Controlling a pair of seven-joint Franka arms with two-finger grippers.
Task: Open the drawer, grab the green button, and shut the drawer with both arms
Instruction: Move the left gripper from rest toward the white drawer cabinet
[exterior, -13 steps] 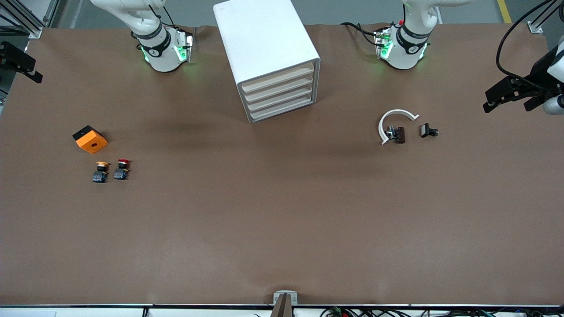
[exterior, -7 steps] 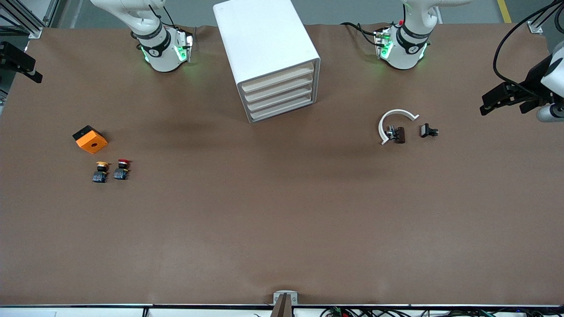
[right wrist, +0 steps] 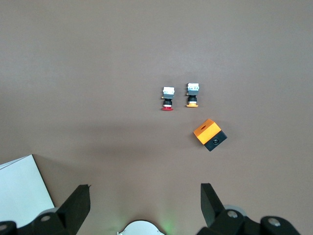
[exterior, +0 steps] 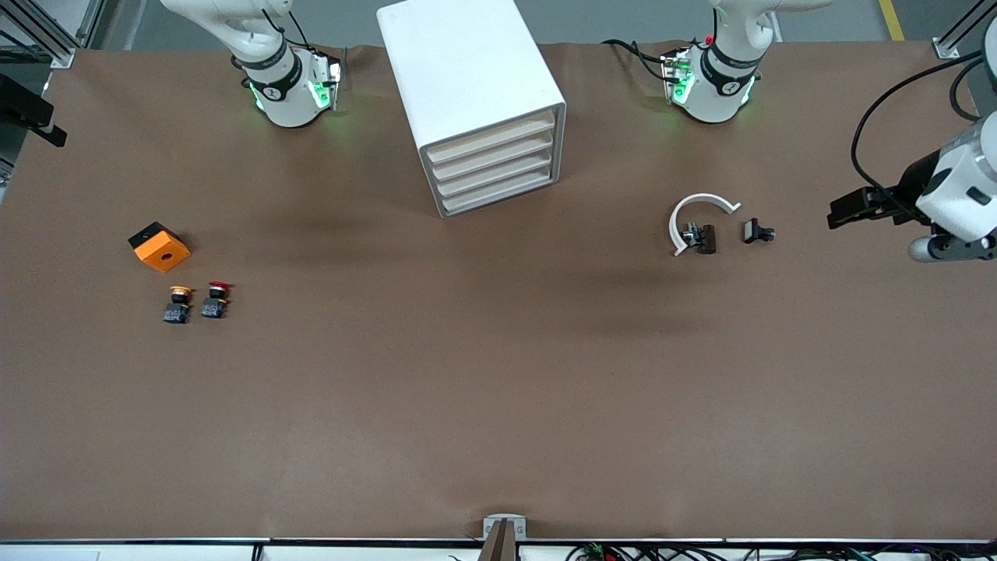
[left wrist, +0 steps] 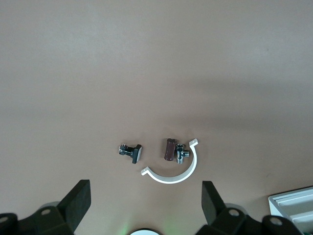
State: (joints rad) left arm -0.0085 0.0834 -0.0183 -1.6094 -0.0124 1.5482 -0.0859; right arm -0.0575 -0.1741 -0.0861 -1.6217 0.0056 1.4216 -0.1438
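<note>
The white drawer cabinet [exterior: 475, 101] stands between the two arm bases, and all of its drawers [exterior: 494, 167] are shut. The button is hidden. My left gripper [exterior: 840, 213] hangs open over the left arm's end of the table, beside the small parts; in the left wrist view its gripper [left wrist: 145, 203] holds nothing. My right gripper [exterior: 48, 134] hovers at the table's edge at the right arm's end. It too stands open and empty in its wrist view [right wrist: 145, 204]. A cabinet corner [right wrist: 22, 188] shows there.
A red-capped button [exterior: 216, 300] and a yellow-capped one [exterior: 178, 304] stand near an orange box [exterior: 160, 247] toward the right arm's end. A white C-shaped clamp [exterior: 697, 216], a brown piece [exterior: 706, 238] and a black piece [exterior: 755, 231] lie toward the left arm's end.
My left gripper has swung down and inward over the table's end, closer to the small parts. The right gripper has slipped slightly toward the table's edge. Both stay open.
</note>
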